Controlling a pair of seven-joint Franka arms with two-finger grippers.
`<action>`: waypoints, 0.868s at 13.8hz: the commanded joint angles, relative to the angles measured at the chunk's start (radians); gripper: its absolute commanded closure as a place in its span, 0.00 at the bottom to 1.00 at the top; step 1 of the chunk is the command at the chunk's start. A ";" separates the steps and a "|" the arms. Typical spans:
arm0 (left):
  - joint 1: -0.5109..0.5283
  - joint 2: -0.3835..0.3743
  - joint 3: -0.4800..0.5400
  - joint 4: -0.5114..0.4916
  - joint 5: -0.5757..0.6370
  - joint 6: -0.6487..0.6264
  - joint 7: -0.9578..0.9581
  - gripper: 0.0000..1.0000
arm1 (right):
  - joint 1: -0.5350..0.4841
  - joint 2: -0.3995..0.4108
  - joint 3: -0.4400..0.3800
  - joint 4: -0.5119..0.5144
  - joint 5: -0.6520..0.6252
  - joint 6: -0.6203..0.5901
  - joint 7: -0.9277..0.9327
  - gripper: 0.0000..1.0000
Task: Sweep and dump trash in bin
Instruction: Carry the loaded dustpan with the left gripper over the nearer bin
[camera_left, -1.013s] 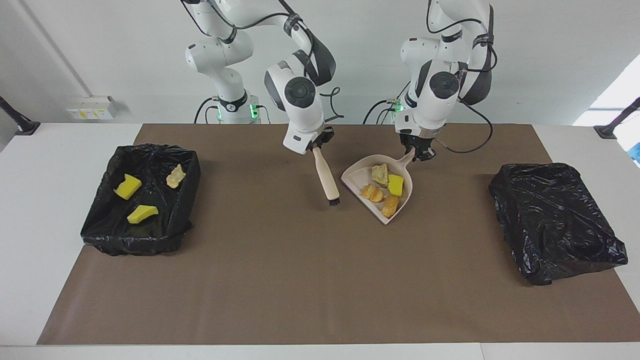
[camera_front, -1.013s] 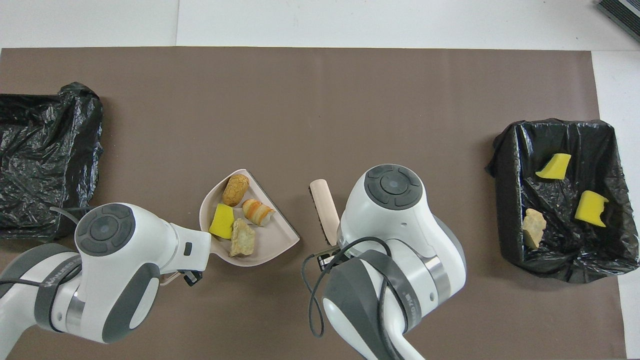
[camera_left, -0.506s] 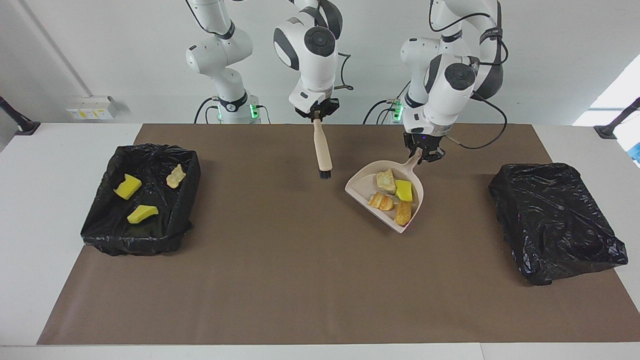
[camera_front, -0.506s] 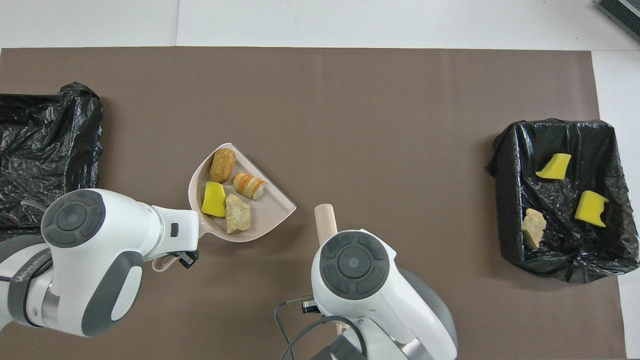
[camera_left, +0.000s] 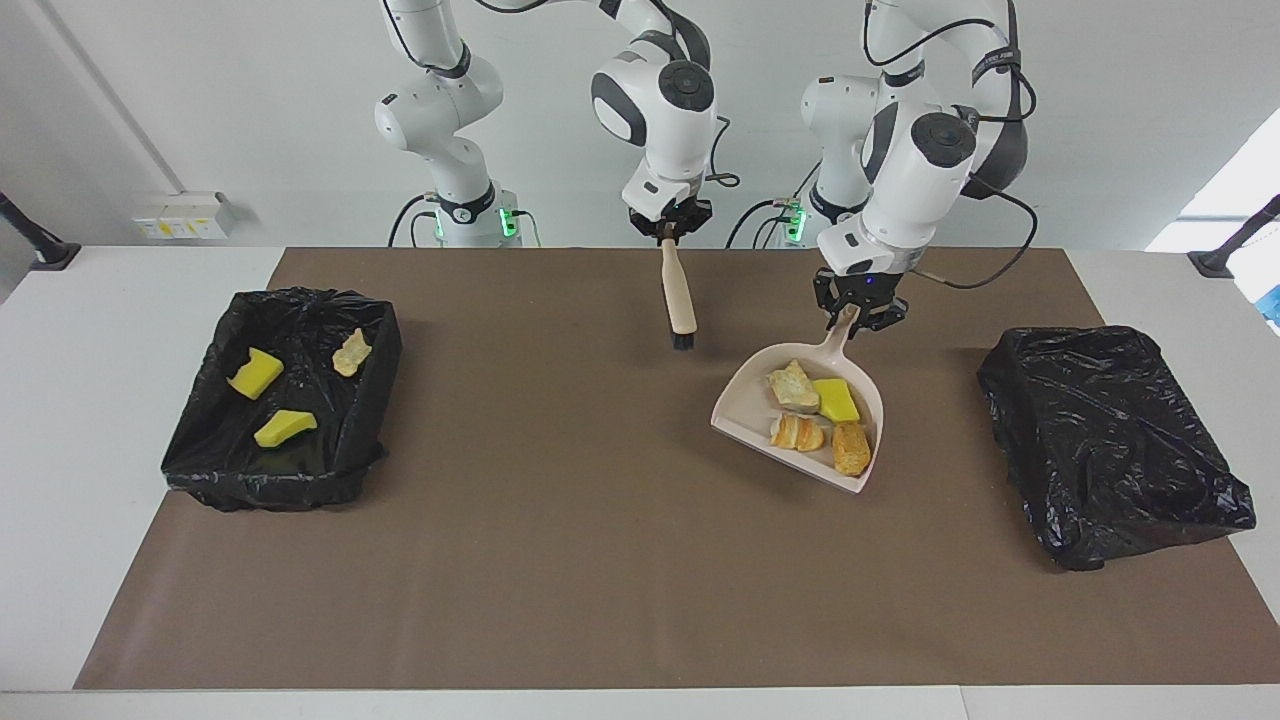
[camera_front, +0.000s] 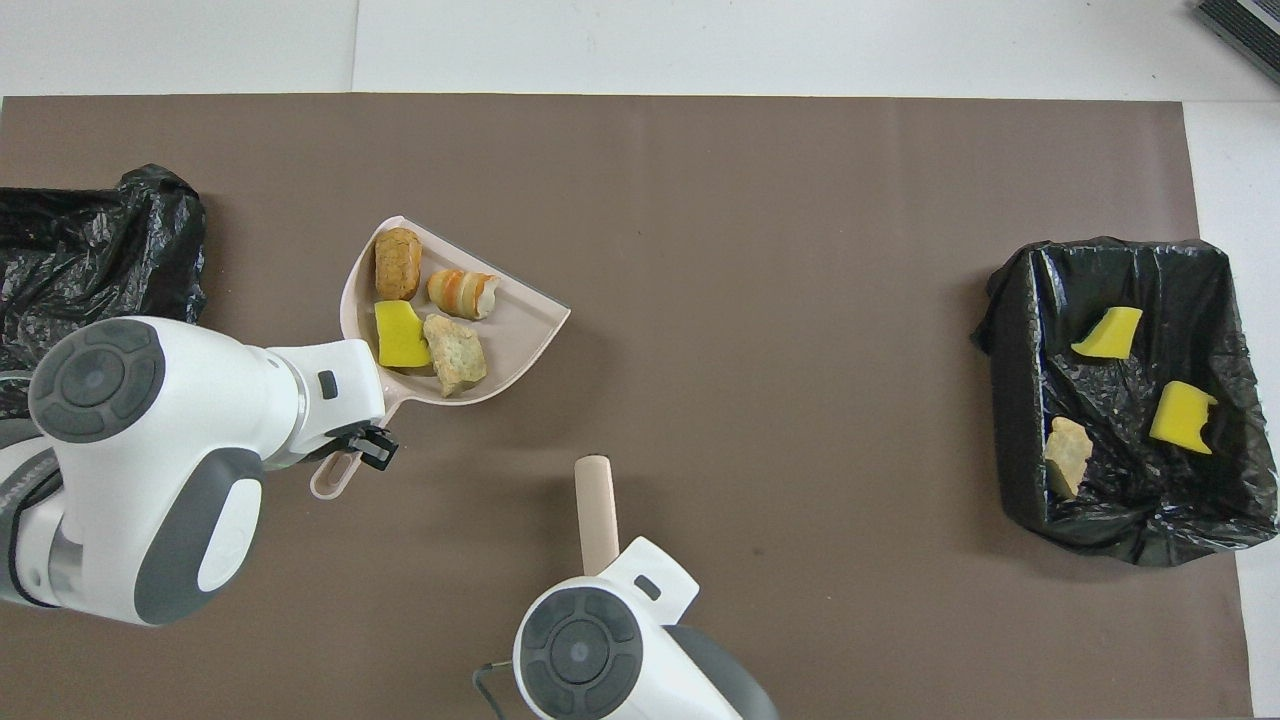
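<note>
Trash (camera_left: 818, 418), four pieces, rides in the dustpan (camera_left: 745, 400) grasped by the left gripper (camera_left: 858, 312); the right gripper (camera_left: 670, 228) clasps the brush (camera_left: 678, 300). Three pieces already lie in one lined bin (camera_left: 200, 395); dumping remains.

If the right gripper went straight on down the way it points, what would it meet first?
The right gripper points down, shut on the brush, which hangs bristles-down. Continuing that way, the bristles would probably meet the bare brown mat first; the dustpan looks off to the side.

A white wall (camera_left: 200, 90) rises past the white table (camera_left: 100, 300) with a brown mat (camera_left: 600, 560).
</note>
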 joint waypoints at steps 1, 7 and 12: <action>0.071 0.089 -0.006 0.148 -0.011 -0.025 -0.023 1.00 | 0.064 0.070 0.003 -0.007 -0.016 0.100 0.103 1.00; 0.284 0.100 -0.005 0.248 -0.008 -0.082 0.269 1.00 | 0.076 0.089 0.001 -0.022 -0.016 0.111 0.106 0.64; 0.419 0.152 -0.005 0.367 0.000 -0.198 0.642 1.00 | -0.009 0.066 -0.005 0.107 -0.018 -0.101 0.043 0.00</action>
